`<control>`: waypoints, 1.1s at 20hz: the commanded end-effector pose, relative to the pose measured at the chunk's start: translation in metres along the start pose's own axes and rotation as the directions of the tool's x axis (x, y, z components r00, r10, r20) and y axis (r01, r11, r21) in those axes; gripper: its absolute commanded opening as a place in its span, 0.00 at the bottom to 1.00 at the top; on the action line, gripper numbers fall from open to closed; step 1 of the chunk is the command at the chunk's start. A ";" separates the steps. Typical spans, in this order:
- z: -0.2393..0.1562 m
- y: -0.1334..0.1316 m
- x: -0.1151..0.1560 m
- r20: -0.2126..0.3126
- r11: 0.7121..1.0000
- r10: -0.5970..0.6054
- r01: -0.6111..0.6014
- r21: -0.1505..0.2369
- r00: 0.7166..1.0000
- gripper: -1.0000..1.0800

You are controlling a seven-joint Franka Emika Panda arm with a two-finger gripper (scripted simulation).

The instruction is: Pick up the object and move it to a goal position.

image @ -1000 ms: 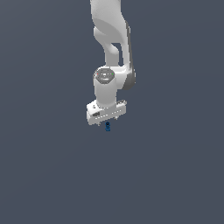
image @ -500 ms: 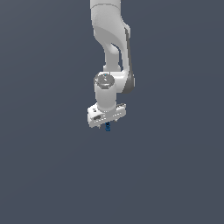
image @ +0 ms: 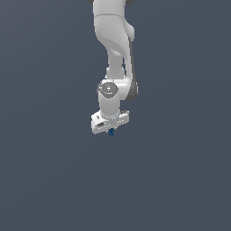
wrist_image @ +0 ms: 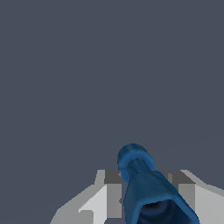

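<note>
Exterior view: the white gripper (image: pixel 111 130) hangs under the arm (image: pixel 113 40), and the tiny blue object (image: pixel 111 132) pokes out just below it. Wrist view: the fingers (wrist_image: pixel 113 192) are pinching the object (wrist_image: pixel 146 186) between them.

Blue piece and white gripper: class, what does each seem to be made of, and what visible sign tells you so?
Blue piece: looks like matte plastic or painted metal; flat colour, soft shading, no glint. Gripper: smooth white plastic-like shell, evenly shaded. Being renders, neither is certain.
</note>
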State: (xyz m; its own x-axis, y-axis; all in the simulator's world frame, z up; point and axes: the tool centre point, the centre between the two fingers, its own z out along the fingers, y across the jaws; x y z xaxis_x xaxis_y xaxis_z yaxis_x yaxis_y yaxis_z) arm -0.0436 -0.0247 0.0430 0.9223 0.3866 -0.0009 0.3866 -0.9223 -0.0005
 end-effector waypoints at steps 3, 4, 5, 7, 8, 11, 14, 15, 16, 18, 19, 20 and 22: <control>0.000 0.000 0.000 -0.001 1.000 0.000 0.000 0.000 1.000 0.00; 0.000 0.000 0.000 -0.001 1.000 0.000 0.000 0.000 1.000 0.00; 0.000 0.000 0.000 -0.001 1.000 0.000 0.000 0.000 1.000 0.00; 0.000 0.000 0.000 -0.001 1.000 0.000 0.000 0.000 1.000 0.00; 0.000 0.000 0.000 -0.001 1.000 0.000 0.000 0.000 1.000 0.00; -0.001 0.000 0.001 -0.001 1.000 0.000 0.000 0.000 1.000 0.00; -0.007 -0.002 0.003 -0.001 1.000 0.000 0.000 0.000 1.000 0.00; -0.010 -0.003 0.005 -0.001 1.000 0.000 0.000 0.000 1.000 0.00; -0.014 -0.004 0.006 -0.001 1.000 0.000 0.000 0.000 1.000 0.00; -0.023 -0.007 0.010 -0.001 1.000 0.000 0.000 0.000 1.000 0.00; -0.028 -0.008 0.012 -0.001 1.000 0.000 0.000 0.000 1.000 0.00; -0.034 -0.010 0.014 -0.001 1.000 0.000 0.000 0.000 1.000 0.00; -0.048 -0.014 0.019 -0.001 1.000 0.000 0.000 0.000 1.000 0.00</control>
State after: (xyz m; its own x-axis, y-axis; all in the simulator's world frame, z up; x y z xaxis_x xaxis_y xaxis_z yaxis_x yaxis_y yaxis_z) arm -0.0337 -0.0086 0.0806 0.9224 0.3862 -0.0010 0.3862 -0.9224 -0.0004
